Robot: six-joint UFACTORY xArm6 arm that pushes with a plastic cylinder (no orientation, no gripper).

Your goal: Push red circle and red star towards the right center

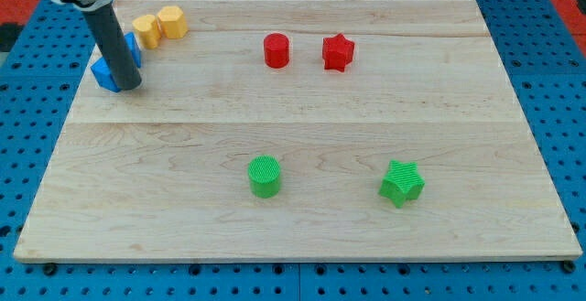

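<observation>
My tip (128, 86) has no jaws, rests against the blue block (112, 69) at the view's upper left, well apart from the red circle (276, 50) and red star (337, 52) (side by side, top centre), both probably light, rigid sliders best pushed from their left faces.

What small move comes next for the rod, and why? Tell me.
Probably slide my tip toward the view's right, stopping just left of the red circle. It now sits by the blue block at upper left, far from both. The red star lies just right of the circle, so a rightward push could carry both.
</observation>
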